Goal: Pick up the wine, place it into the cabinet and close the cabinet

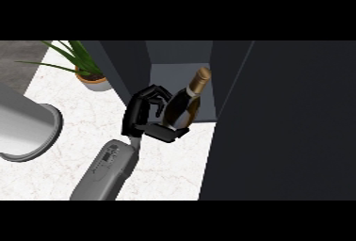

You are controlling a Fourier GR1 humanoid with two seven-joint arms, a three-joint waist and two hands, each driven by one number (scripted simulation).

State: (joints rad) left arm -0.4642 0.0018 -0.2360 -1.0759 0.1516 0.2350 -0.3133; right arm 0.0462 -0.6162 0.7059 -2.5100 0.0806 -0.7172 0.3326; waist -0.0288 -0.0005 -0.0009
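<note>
The wine bottle (186,101) is dark with a gold foil neck and leans with its neck up and to the right, at the mouth of the open cabinet (173,70). My left hand (142,113) is shut on the bottle: fingers curl along its left side and the thumb lies under its base. The bottle's lower part is partly hidden by the hand. The cabinet's dark door (285,122) stands open and fills the right of the view. My right hand does not show.
A potted plant (90,77) stands at the back left by the cabinet's left wall. A large grey round pot (28,127) sits at the left edge on the white marble counter (167,174).
</note>
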